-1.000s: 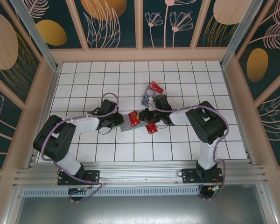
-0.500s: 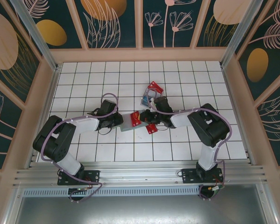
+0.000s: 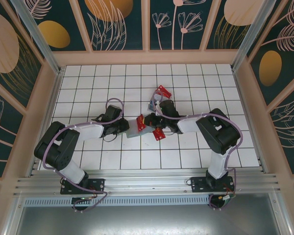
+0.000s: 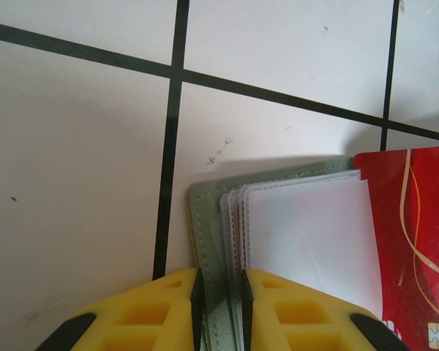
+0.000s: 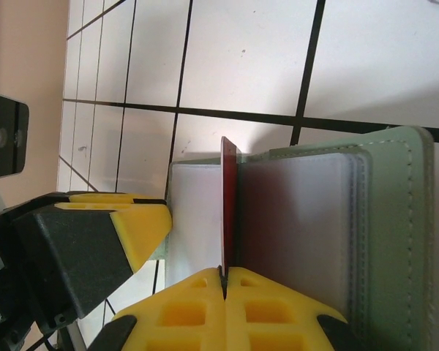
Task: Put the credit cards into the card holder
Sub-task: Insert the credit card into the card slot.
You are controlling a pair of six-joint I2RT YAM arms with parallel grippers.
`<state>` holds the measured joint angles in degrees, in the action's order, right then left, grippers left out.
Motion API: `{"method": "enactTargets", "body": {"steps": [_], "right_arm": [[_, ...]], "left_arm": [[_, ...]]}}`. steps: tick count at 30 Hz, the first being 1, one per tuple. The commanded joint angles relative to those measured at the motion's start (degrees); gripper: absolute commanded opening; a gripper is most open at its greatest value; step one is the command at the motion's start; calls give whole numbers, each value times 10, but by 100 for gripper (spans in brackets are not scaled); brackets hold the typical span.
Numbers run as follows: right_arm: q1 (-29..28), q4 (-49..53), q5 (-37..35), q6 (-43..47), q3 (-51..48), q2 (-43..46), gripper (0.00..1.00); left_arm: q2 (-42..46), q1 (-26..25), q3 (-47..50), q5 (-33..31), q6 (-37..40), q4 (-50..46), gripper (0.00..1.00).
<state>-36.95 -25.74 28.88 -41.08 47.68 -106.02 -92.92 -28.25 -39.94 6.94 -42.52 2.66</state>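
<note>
Table (image 3: 88, 83): white tiles with dark grout lines.

Holder (image 3: 133, 126): lies open near the middle of the table, between my two arms. The left wrist view shows its grey-green cover (image 4: 205, 219) with clear sleeves (image 4: 307, 241) fanned inside.

Loose cards: one red card (image 3: 159, 134) lies flat on the table just right of the holder. A second red card (image 3: 162, 91) lies farther back, well apart from the holder.

Held card (image 5: 229, 212): red, seen edge-on and standing upright over the open holder, with a clear sleeve on either side of it. I cannot tell how deep it sits. From the left wrist it shows at the sleeves' right edge (image 4: 417, 219).

Left fingers (image 4: 271, 300): partly open at the holder's edge, with cover and sleeves showing between them. From above they sit at the holder's left side (image 3: 126, 128).

Right fingers (image 5: 197, 292): pressed together on the held card's near edge, with no gap visible. From above they sit at the holder's right side (image 3: 149, 121).
</note>
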Motion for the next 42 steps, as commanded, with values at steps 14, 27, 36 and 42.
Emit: {"method": "enactTargets", "body": {"steps": [14,27,36,42], "right_arm": [[-35,52,-42,14,-21,54,0],[-29,30,-30,9,-32,53,0],[-25,-12,-13,14,-6,-3,0],[-26,-35,-5,8,-14,-21,0]], "left_arm": [[-14,-2,16,-5,-4,-50,23],[-13,-2,13,-4,-2,-53,23],[-16,-2,16,-5,-1,-52,23],[-16,-2,20,-5,-1,-52,23]]}}
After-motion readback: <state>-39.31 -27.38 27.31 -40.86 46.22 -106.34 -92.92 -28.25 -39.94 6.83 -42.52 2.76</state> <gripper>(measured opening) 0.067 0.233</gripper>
